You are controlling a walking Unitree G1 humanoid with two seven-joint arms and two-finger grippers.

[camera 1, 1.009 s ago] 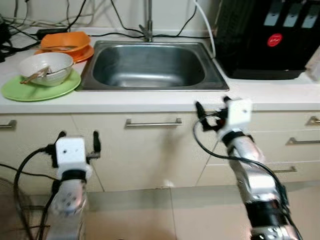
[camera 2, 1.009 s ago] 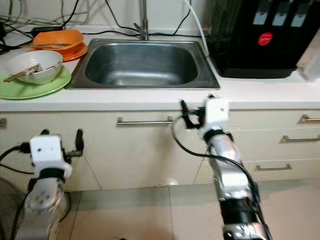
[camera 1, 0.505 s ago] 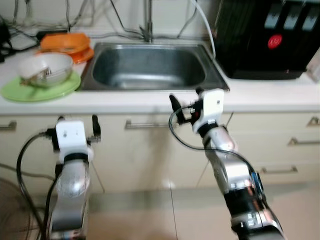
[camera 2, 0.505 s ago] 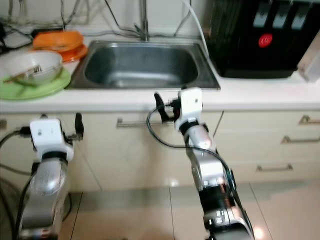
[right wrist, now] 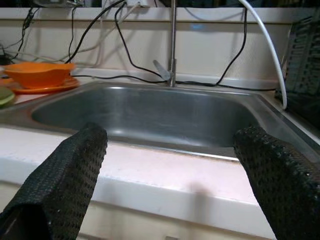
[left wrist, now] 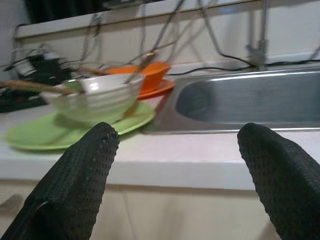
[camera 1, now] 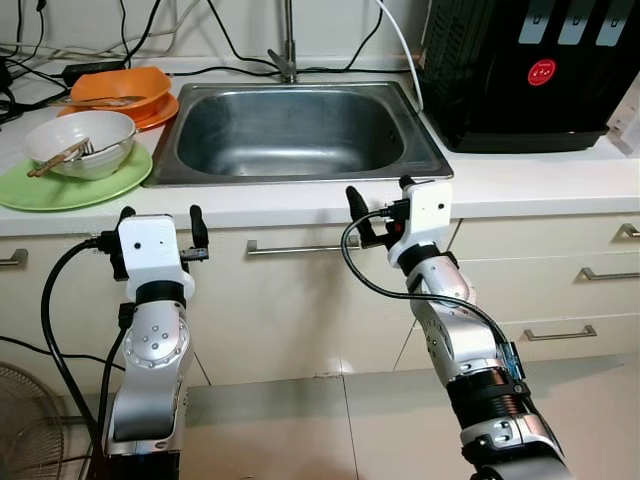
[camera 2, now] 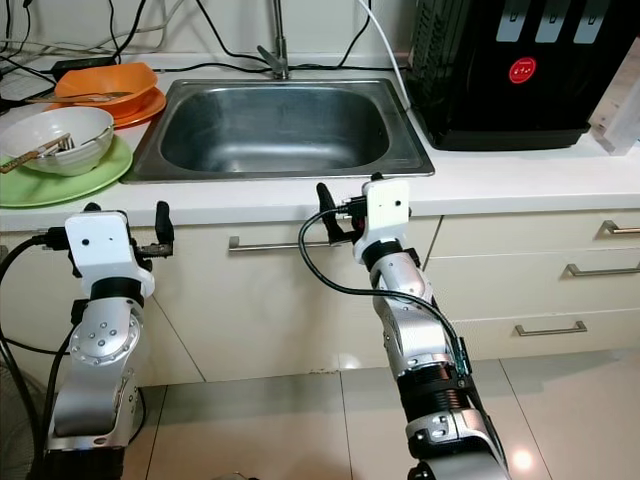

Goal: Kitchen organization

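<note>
A kitchen bench point(camera 1: 520, 185) is seen from above, with a steel sink point(camera 1: 297, 135) sunk in its middle, its long axis running along the bench. At the bench's left end a white bowl point(camera 1: 80, 143) is set on a green plate point(camera 1: 75, 185); utensils in the bowl are pointed toward the left edge. Behind it, near the back edge, an orange bowl point(camera 1: 123, 85) is stacked on an orange plate point(camera 1: 160, 110). A black appliance point(camera 1: 530, 70) is stood at the right end. The left gripper point(camera 1: 158, 225) is held in front of the bench's front edge, below the green plate, fingers spread wide with nothing between them. The right gripper point(camera 1: 378, 205) is raised at the front edge before the sink, likewise wide open and empty. A tap point(right wrist: 171, 45) is shown clearly in the right wrist view, upright behind the sink.
</note>
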